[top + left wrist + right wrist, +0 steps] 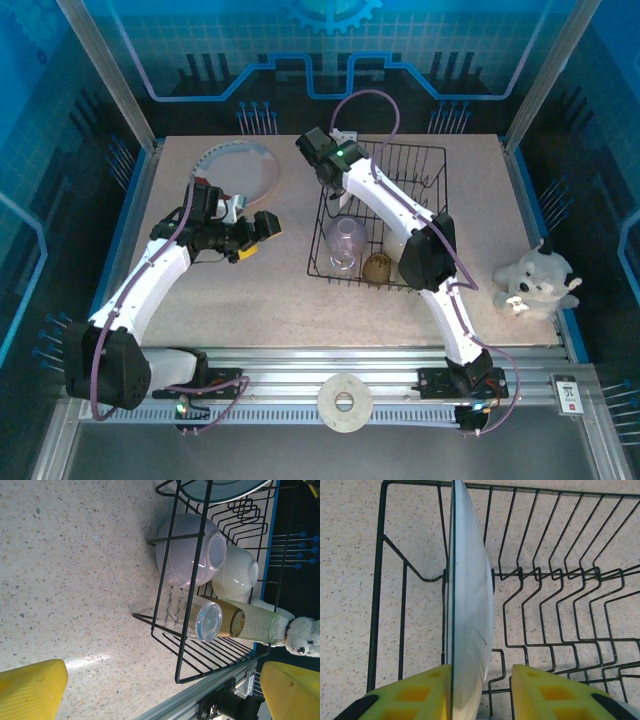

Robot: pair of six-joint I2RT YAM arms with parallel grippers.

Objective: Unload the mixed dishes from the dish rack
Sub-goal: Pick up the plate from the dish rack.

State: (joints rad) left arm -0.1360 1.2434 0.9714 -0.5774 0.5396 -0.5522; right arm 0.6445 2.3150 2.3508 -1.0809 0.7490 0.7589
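Observation:
The black wire dish rack (420,170) stands right of centre. At its far left end a white green-rimmed plate (467,605) stands upright and edge-on. My right gripper (480,695) is open astride it, the left finger against the rim and the right finger clear. Lying in the rack's near end are a lilac bowl (190,550), a cream bowl (237,575), a clear cup (197,617), an amber cup (227,620) and a pale yellow-green cup (257,625). My left gripper (255,235) hangs open and empty left of the rack. A patterned-rim plate (240,170) lies flat at the back left.
A grey plush toy (535,282) sits on the table right of the rack. A white ring (345,400) rests on the aluminium rail (300,365) along the near edge. Bare speckled tabletop (260,300) stretches left of and in front of the rack.

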